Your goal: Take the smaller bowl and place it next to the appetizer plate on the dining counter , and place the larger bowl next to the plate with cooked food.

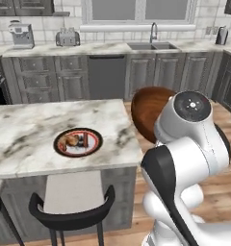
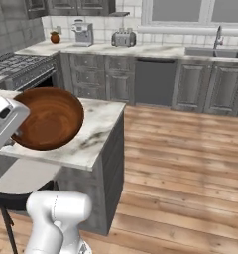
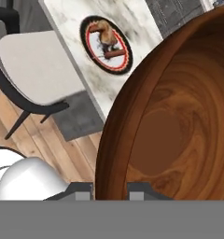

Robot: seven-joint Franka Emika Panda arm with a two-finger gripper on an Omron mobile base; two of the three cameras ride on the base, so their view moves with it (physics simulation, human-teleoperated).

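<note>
My gripper [image 3: 110, 192] is shut on the rim of the larger bowl [image 3: 179, 126], a deep glossy reddish-brown one, with a fingertip on each side of its wall. The bowl [image 1: 147, 111] hangs tilted in the air just off the right end of the dining counter [image 1: 31, 129]. From the other side the bowl [image 2: 50, 118] overlaps the counter's corner [image 2: 98, 131]. The plate with cooked food [image 1: 78, 142] lies on the marble to the bowl's left, also in the hand view [image 3: 107, 43]. The smaller bowl and the appetizer plate are out of view.
Dark stools with pale seats [image 1: 71, 199] [image 3: 34, 70] stand along the counter's near side. Wood floor [image 2: 180, 163] opens to the right. A wall counter with sink [image 1: 152, 45], toaster [image 1: 67, 37] and coffee machine [image 1: 21, 34] runs along the back; a stove [image 2: 17, 64] is at left.
</note>
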